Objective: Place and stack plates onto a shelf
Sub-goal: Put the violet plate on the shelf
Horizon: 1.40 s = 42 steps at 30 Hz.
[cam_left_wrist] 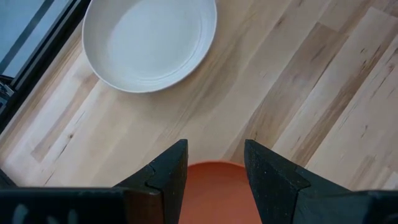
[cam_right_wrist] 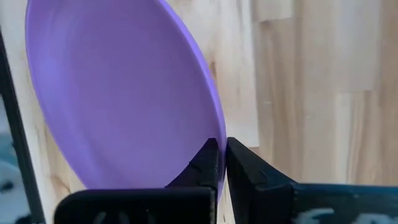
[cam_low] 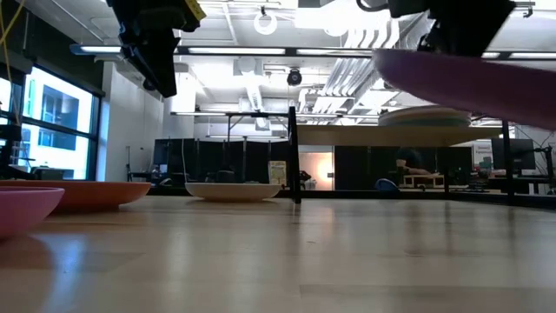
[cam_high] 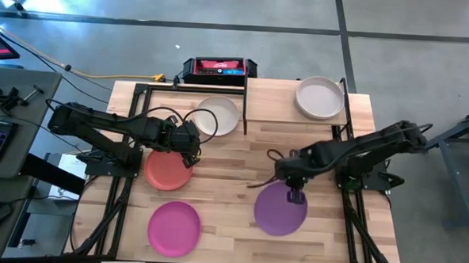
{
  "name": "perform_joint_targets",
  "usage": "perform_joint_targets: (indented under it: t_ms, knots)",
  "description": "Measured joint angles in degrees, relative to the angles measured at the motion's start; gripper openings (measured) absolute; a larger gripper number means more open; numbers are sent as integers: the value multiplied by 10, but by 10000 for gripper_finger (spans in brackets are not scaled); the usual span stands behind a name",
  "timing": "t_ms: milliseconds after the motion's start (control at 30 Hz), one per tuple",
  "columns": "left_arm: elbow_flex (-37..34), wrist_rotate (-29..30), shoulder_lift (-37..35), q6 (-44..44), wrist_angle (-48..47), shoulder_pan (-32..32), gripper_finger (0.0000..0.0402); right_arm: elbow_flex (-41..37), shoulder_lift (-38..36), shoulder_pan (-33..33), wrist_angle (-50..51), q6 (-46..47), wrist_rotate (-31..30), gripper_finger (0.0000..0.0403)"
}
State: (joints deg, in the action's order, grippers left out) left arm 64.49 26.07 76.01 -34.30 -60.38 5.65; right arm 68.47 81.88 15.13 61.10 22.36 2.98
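Observation:
My right gripper (cam_high: 295, 195) (cam_right_wrist: 222, 155) is shut on the purple plate (cam_high: 278, 211) and carries it above the table's right half; in the low view the purple plate (cam_low: 473, 80) floats tilted. My left gripper (cam_high: 188, 143) (cam_left_wrist: 214, 163) is open and hovers above the far right rim of the coral red plate (cam_high: 168, 171) (cam_left_wrist: 214, 190), touching nothing. The white plate (cam_high: 218, 116) (cam_left_wrist: 149, 40) and the magenta plate (cam_high: 174, 228) rest flat on the table. A cream plate (cam_high: 319, 97) lies on the shelf (cam_high: 279, 102) at the far edge. My right gripper pinches the purple plate by its rim (cam_right_wrist: 214, 127) on the plate's far right side, one finger on the hollow upper face and one on the outer face. The fingers come from above, pointing down. The plate is lifted clear and hangs tilted.
The shelf's black posts (cam_high: 245, 108) (cam_low: 294, 156) stand between the white plate and the shelf panel. Bare wood lies in the table's middle (cam_high: 232, 175). A dark box with a red label (cam_high: 219, 67) sits behind the far edge.

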Motion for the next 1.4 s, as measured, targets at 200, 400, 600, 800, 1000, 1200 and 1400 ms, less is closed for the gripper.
perform_joint_targets:
  t_ms: [200,400,600,800,1000,1200,1400]
  knots:
    - [0,0,0,0,0,0,147,0,-46,-60,0,35,-10,0]
    - [0,-4,0,0,-2,0,147,0,-85,-146,-1,74,-15,0]
    - [0,-5,0,4,-3,0,147,0,-112,-231,-16,74,-20,0]
    - [0,-15,0,5,-3,0,147,7,-119,-317,-37,78,-20,0]
    - [0,-16,0,14,-2,0,147,37,-117,-403,-64,74,-21,0]
    - [0,-16,0,16,-2,0,147,65,-117,-483,-100,76,-23,0]
    - [0,-16,0,16,-2,0,147,68,-117,-542,-128,77,-23,0]
